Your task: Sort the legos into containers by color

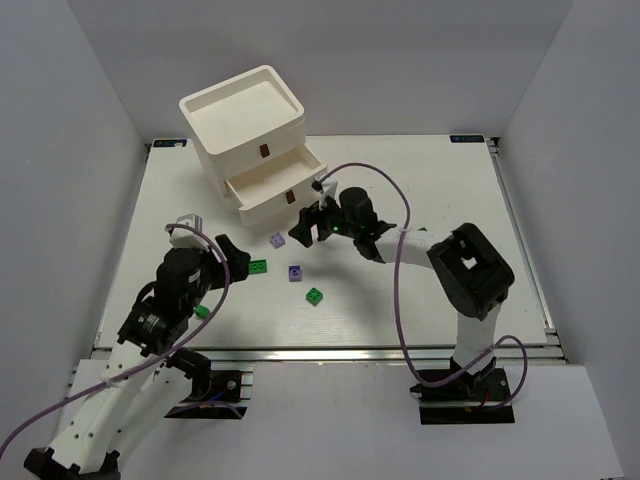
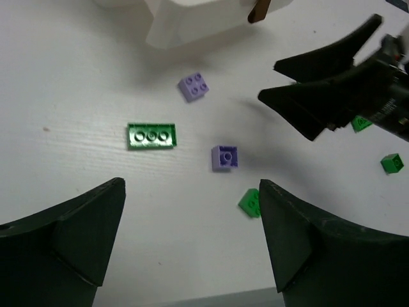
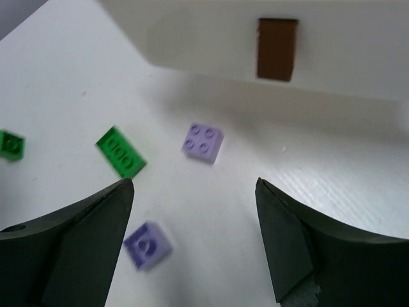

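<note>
legos [image 1: 258, 266] all lie loose on the white surface [image 1: 420, 200], none in either jaws.

right gripper [image 3: 193, 185]: jaws wide, nothing between them. four-stud purple brick [image 3: 203, 142] lies on the surface just ahead of the gap. second purple brick [image 3: 147, 246], blurred, lies close by one fingertip. long green brick [image 3: 120, 151] and small green brick [image 3: 11, 144] are further out on that side. brown handle [image 3: 277, 48] on a white drawer front is directly ahead.

left gripper [image 2: 190, 192]: jaws wide, empty. green corner brick [image 2: 248, 201] is partly hidden behind one finger.

drawer unit [image 1: 243, 120] stands at the far left-centre of the surface. pulled-out drawer [image 1: 275, 172] points toward the right gripper; it looks empty.
</note>
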Motion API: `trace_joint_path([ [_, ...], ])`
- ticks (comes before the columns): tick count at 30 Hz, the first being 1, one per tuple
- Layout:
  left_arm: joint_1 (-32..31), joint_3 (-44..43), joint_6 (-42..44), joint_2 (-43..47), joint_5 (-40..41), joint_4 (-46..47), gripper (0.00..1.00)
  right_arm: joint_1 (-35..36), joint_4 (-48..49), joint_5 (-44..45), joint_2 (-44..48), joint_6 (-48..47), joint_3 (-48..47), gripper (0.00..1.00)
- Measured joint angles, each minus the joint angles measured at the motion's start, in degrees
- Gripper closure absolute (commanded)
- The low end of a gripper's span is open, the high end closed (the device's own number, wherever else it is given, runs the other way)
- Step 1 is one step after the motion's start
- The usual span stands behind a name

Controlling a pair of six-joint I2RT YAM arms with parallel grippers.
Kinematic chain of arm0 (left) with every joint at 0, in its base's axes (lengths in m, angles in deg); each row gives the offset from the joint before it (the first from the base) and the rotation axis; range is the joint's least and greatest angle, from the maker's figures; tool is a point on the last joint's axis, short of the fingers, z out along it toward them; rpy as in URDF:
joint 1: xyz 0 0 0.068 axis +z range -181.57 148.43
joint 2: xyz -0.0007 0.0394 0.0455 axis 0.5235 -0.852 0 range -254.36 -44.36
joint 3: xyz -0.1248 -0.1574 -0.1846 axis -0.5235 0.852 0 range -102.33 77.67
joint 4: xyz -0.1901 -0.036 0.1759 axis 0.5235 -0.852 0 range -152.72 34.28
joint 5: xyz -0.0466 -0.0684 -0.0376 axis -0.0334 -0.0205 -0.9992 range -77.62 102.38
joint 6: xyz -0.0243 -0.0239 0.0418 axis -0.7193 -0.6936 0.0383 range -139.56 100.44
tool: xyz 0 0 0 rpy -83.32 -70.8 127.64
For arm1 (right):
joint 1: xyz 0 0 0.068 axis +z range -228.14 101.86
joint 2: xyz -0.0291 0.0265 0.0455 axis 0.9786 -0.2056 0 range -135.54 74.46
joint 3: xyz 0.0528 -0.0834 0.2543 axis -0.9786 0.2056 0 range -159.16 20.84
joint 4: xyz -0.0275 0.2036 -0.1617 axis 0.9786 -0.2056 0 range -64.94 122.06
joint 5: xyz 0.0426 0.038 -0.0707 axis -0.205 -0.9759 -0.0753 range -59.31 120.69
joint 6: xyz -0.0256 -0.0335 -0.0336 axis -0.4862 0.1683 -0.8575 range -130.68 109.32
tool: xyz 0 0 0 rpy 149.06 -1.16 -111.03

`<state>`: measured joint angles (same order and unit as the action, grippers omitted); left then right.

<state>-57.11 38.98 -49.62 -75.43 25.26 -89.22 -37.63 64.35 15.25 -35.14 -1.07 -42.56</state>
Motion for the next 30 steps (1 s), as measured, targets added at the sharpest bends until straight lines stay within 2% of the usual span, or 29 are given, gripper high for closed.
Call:
trace_joint_path([
  [2, 0.1, -0.9, -4.2, -2.0, -0.3, -1.8, 0.15, -0.2, -2.2, -2.2, 4.3, -0.4, 2.9, 0.21],
  [3, 0.2, -1.3, -6.4, -2.6, -0.4, -2.8, 0.25, -0.4, -3.5, -3.4, 7.0, -1.0, 4.4, 0.26],
  [5, 0.2, -1.6, -11.0, -2.8, -0.4, -4.7, 0.32, -0.9, -8.2, -6.4, 12.7, -2.7, 6.1, 0.35],
  [6, 0.2, -1.6, -13.2, -2.7, -0.3, -5.8, 0.39, -1.2, -11.1, -8.2, 15.5, -3.8, 6.2, 0.45],
  [9, 0.3, -1.6, -19.7, -2.3, 0.5, -10.0, 0.44, -2.1, -18.5, -14.8, 23.6, -7.9, 6.2, 0.66],
  [10, 0.2, -1.6, -21.8, -2.3, 1.1, -11.6, 0.42, -2.4, -20.5, -16.7, 25.9, -9.1, 6.2, 0.64],
  [11, 0.3, -1.6, -23.8, -2.6, 1.7, -13.3, 0.40, -2.7, -22.9, -18.9, 28.4, -9.9, 6.2, 0.55],
  [12, 0.3, -1.8, -25.9, -3.1, 2.5, -15.3, 0.39, -3.0, -25.4, -20.9, 30.8, -10.6, 6.2, 0.33],
  [14, 0.3, -2.4, -30.0, -4.5, 4.0, -19.3, 0.32, -3.3, -29.4, -25.2, 34.9, -12.5, 6.2, 0.13],
  [16, 0.3, -3.1, -33.9, -6.1, 5.4, -22.9, 0.25, -3.7, -31.4, -28.5, 38.6, -14.1, 6.8, 0.11],
  [19, 0.3, -4.5, -38.7, -8.5, 7.5, -27.7, 0.21, -4.3, -32.0, -31.3, 44.7, -15.7, 10.2, 0.16],
  [21, 0.3, -5.6, -41.4, -10.6, 8.9, -30.6, 0.17, -5.2, -32.5, -32.3, 46.6, -16.3, 12.0, 0.28],
  [23, 0.3, -5.9, -43.4, -12.8, 10.2, -32.5, 0.15, -6.4, -33.2, -32.9, 46.1, -16.2, 12.1, 0.45],
  [24, 0.3, -5.9, -44.2, -14.2, 10.9, -33.2, 0.13, -7.0, -33.6, -33.3, 45.6, -16.0, 12.1, 0.60],
  [25, 0.3, -5.9, -44.7, -15.3, 11.5, -33.7, 0.13, -7.4, -34.1, -33.7, 45.1, -16.1, 12.1, 0.66],
  [27, 0.5, -5.9, -45.7, -18.4, 12.8, -34.1, 0.12, -8.2, -35.5, -34.5, 44.5, -15.8, 12.1, 0.68],
  [30, 1.0, -5.9, -46.4, -23.0, 14.1, -33.7, 0.11, -8.7, -36.6, -35.8, 44.5, -15.4, 12.1, 0.64],
])
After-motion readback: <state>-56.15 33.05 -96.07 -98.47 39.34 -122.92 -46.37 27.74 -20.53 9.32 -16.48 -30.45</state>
